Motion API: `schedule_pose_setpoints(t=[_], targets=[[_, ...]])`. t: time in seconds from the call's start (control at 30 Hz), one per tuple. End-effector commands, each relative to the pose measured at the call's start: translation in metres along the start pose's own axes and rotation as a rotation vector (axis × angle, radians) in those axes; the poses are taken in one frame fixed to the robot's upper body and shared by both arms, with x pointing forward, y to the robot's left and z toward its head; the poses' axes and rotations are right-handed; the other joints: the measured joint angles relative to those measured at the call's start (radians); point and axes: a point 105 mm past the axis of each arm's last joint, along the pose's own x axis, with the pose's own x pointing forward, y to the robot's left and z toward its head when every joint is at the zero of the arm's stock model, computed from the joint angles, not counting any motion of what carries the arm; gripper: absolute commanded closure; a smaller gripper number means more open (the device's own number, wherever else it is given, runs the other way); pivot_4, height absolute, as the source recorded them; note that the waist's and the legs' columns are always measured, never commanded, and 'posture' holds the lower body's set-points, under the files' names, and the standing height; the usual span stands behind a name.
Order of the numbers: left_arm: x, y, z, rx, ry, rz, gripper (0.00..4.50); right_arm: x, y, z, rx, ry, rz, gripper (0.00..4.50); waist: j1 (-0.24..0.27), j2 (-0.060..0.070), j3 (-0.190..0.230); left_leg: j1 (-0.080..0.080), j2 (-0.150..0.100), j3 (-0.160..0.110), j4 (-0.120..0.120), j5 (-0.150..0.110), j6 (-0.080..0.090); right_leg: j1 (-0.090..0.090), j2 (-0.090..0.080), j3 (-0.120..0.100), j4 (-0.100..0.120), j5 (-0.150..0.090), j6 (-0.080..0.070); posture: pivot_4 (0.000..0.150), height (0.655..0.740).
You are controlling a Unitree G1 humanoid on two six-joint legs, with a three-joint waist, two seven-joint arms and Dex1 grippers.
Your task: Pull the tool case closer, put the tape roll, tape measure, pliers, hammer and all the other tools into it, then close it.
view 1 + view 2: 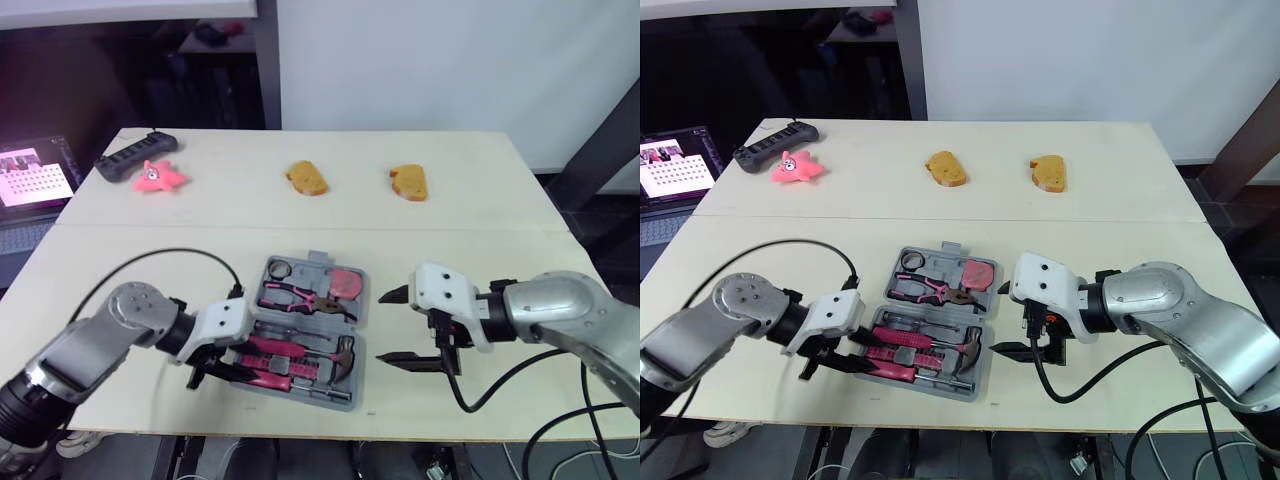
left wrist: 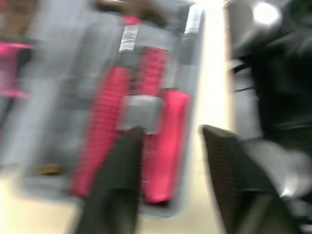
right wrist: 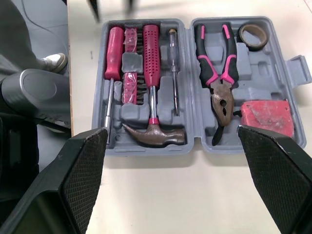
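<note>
Now, head view: the filled case (image 1: 310, 335) lies on the table (image 1: 450, 200) between left gripper (image 1: 215, 372) and right gripper (image 1: 390, 327), the left closing, the right spread; left wrist view: fingers (image 2: 117, 185) astride its rim; right wrist view: stiff, likely heavy plastic, best taken at the latch rim.

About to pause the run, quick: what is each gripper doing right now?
Left gripper: partly open and closing, fingers apart at the tool case edge, holding nothing.
Right gripper: open wide, empty, beside the tool case.
</note>
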Motion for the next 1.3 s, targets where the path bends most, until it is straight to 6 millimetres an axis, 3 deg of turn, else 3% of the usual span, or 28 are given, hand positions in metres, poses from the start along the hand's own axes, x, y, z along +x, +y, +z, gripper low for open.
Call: schedule_pose_setpoints(t=[0.03, 0.27, 0.4, 0.6, 0.7, 0.93, 1.07, 1.2, 1.3], targets=[[0.004, 0.011, 0.008, 0.092, -0.132, 0.067, 4.43, -0.002, -0.004, 0.006, -0.044, -0.015, -0.008, 0.00, 0.000, 0.000, 0.000, 0.000, 0.000, 0.000, 0.001, 0.000, 0.000, 0.000, 0.000, 0.000, 0.000, 0.000, 0.000, 0.150, 0.7400], [0.028, 0.008, 0.007, 0.179, -0.173, 0.038, 4.43, -0.004, -0.007, 0.006, -0.052, -0.001, -0.029, 0.00, -0.003, 0.000, 0.000, 0.000, 0.000, 0.000, 0.001, 0.000, 0.000, 0.000, 0.000, 0.000, 0.000, 0.000, 0.000, 0.150, 0.7400], [0.035, -0.001, -0.004, 0.180, -0.152, -0.002, 4.43, -0.005, -0.007, 0.007, -0.051, 0.000, -0.033, 0.00, -0.007, 0.001, 0.000, 0.000, 0.000, 0.000, 0.001, 0.000, 0.001, 0.000, 0.000, 0.000, 0.000, 0.000, 0.000, 0.150, 0.7400], [0.059, -0.010, -0.059, 0.134, -0.043, -0.022, 4.43, -0.005, -0.007, -0.002, -0.026, 0.028, -0.040, 0.00, -0.003, 0.002, -0.001, 0.001, 0.000, 0.000, 0.001, -0.001, 0.002, 0.001, 0.000, 0.000, 0.000, 0.000, 0.000, 0.150, 0.7400], [0.064, -0.006, -0.061, 0.126, -0.058, -0.001, 4.43, -0.006, -0.007, -0.002, -0.025, 0.024, -0.038, 0.00, 0.003, 0.007, -0.005, 0.005, 0.000, 0.000, 0.001, -0.001, 0.002, 0.007, 0.000, 0.000, -0.003, 0.000, -0.001, 0.150, 0.7400], [0.026, 0.011, -0.011, 0.043, -0.274, 0.073, 4.43, -0.008, 0.000, 0.009, -0.022, -0.121, -0.039, 0.00, 0.010, 0.007, -0.005, 0.005, 0.000, 0.000, 0.002, -0.001, 0.002, 0.008, 0.001, 0.000, -0.003, 0.000, 0.001, 0.150, 0.7400], [-0.005, 0.017, 0.006, 0.004, -0.331, 0.133, 4.43, -0.009, 0.001, -0.009, 0.037, -0.109, -0.046, 0.00, 0.007, 0.007, -0.005, 0.004, 0.000, 0.000, 0.001, -0.002, 0.003, 0.007, 0.000, 0.000, -0.003, 0.001, 0.002, 0.150, 0.7400], [-0.039, 0.037, 0.000, -0.049, -0.308, 0.291, 4.43, -0.009, -0.011, -0.028, 0.103, -0.117, -0.120, 0.00, -0.002, 0.006, -0.005, 0.004, 0.000, 0.000, 0.002, -0.002, 0.003, 0.007, 0.000, 0.000, -0.003, 0.001, 0.002, 0.150, 0.7400], [-0.058, 0.056, -0.023, -0.030, -0.220, 0.439, 4.50, -0.003, -0.021, -0.057, 0.149, -0.059, -0.141, 0.87, -0.009, 0.007, -0.005, 0.004, 0.000, 0.000, 0.002, -0.002, 0.003, 0.007, 0.000, 0.000, -0.003, 0.000, 0.002, 0.150, 0.7400]])
